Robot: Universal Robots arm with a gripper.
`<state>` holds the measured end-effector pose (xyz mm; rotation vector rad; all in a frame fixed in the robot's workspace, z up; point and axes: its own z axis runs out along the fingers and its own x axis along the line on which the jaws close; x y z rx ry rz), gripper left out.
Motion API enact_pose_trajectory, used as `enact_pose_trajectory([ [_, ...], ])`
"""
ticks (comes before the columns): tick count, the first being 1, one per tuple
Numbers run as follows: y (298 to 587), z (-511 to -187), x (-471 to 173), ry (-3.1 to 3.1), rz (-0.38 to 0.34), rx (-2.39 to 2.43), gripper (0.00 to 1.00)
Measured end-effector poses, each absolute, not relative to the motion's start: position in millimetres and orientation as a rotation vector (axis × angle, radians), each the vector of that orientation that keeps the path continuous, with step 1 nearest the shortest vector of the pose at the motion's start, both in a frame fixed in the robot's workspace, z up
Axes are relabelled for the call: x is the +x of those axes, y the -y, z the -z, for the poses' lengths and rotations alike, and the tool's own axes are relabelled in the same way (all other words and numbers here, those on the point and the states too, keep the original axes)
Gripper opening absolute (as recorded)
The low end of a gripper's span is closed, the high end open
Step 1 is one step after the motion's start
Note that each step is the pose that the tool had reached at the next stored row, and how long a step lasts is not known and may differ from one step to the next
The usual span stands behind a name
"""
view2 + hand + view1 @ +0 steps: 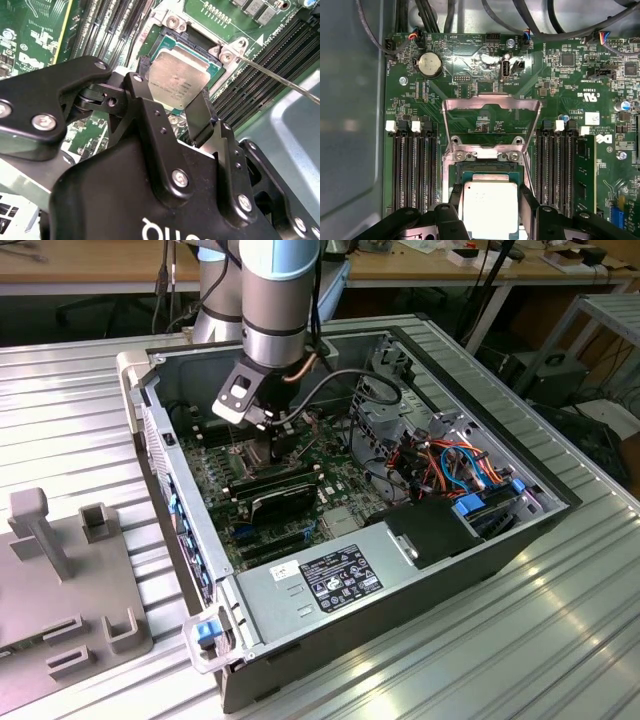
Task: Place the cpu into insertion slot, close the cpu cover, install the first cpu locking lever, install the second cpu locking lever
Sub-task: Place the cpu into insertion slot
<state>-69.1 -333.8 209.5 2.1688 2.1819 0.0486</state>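
Note:
The cpu (490, 210) (176, 79), a square chip with a silvery top plate, sits between my gripper's (491, 196) (167, 97) two black fingers (527, 201), which are shut on its opposite edges. It is right over the insertion slot (489, 168) (172, 42) on the green board; whether it rests in the slot I cannot tell. The cpu cover (491, 103), a silver frame with a large window, stands swung up on its hinge beyond the slot. A thin silver locking lever (274, 77) sticks out free beside the slot. In the exterior view my gripper (266, 436) reaches down into the computer case.
Black memory slots (415, 170) (557, 170) flank the socket on both sides. The open case (520, 530) holds a power supply (330, 575), cable bundles (455, 465) and a drive cage (385, 410). A grey fixture (60, 570) stands at the exterior view's left.

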Motion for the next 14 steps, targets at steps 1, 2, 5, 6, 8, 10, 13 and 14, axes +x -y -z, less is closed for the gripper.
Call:
enact_pose_trajectory([
  [1, 333.9, -208.5, -68.9, -2.182, -0.05, 2.169, 0.54],
  [2, 333.9, -207.7, -68.8, -2.183, -0.051, 2.17, 0.54],
  [5, 334.0, -206.0, -68.7, -2.18, -0.054, 2.175, 0.54],
  [6, 334.2, -205.6, -68.5, -2.178, -0.055, 2.178, 0.54],
  [8, 334.3, -205.4, -68.5, -2.176, -0.055, 2.181, 0.54],
  [10, 334.4, -204.9, -68.6, -2.174, -0.056, 2.184, 0.54],
  [13, 334.5, -204.2, -68.5, -2.173, -0.058, 2.186, 0.54],
  [14, 334.5, -203.8, -68.4, -2.174, -0.06, 2.187, 0.54],
])
